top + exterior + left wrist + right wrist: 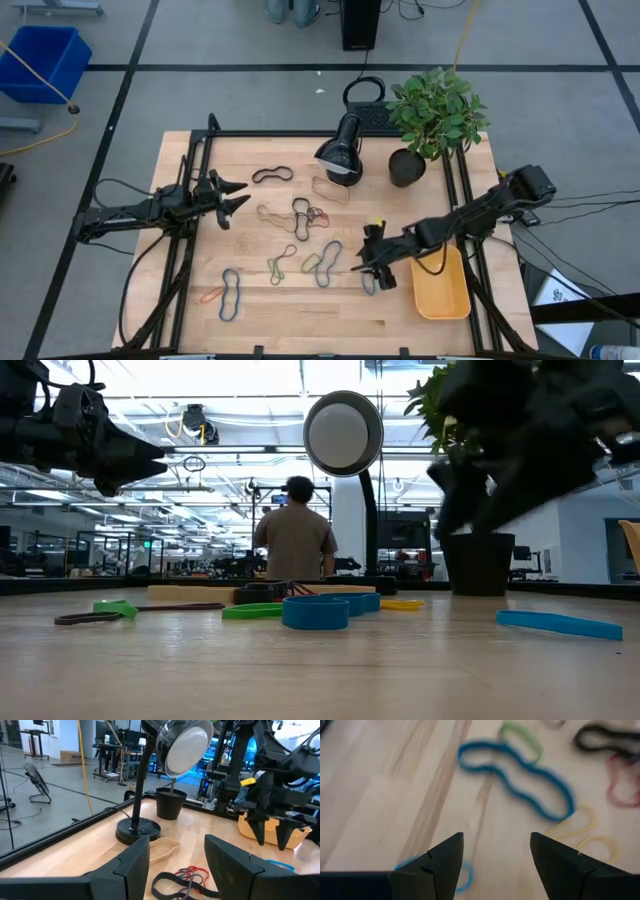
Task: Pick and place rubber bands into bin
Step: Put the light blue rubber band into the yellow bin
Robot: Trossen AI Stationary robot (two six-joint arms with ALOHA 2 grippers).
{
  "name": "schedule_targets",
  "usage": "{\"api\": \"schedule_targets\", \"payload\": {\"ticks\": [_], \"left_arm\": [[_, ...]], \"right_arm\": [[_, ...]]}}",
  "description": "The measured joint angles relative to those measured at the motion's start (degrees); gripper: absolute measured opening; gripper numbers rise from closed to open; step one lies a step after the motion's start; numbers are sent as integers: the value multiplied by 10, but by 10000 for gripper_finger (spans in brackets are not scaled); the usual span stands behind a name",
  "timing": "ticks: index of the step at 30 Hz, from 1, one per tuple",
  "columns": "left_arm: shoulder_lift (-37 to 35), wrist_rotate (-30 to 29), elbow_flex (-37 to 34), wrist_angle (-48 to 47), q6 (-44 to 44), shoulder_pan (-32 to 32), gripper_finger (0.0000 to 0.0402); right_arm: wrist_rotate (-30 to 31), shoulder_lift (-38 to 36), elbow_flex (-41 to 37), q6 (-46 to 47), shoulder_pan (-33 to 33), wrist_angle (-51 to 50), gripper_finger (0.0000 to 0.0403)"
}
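Approach step: your right gripper [377,268], fingers apart and empty, hovers over a small blue rubber band [368,283] just beside the bin [442,290]. Next, lower and close. Left gripper [236,197] waits open.

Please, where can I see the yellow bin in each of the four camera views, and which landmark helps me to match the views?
High view: the bin lies near the table's front right corner, just right of the right gripper.
Low view: only a sliver at the right edge.
Left wrist view: at the right, behind the right gripper's fingers.
Right wrist view: not in it.
Shared landmark: the black desk lamp, also in the low and left wrist views.
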Motion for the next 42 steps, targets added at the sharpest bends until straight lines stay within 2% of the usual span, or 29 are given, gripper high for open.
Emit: {"api": "schedule_targets", "payload": {"ticks": [10, 24, 29, 36, 42], "left_arm": [[0, 0, 1, -5, 1, 0, 196], [0, 0, 1, -6, 1, 0, 196], [0, 0, 1, -6, 1, 0, 196], [0, 0, 1, -6, 1, 0, 196], [0, 0, 1, -6, 1, 0, 196]], "right_arm": [[-3, 26, 0, 40, 23, -44, 193], [-6, 92, 2, 64, 26, -28, 159], [-24, 95, 2, 59, 25, -28, 117], [-30, 96, 2, 59, 25, -29, 17], [-34, 75, -2, 98, 25, -6, 2]]}}
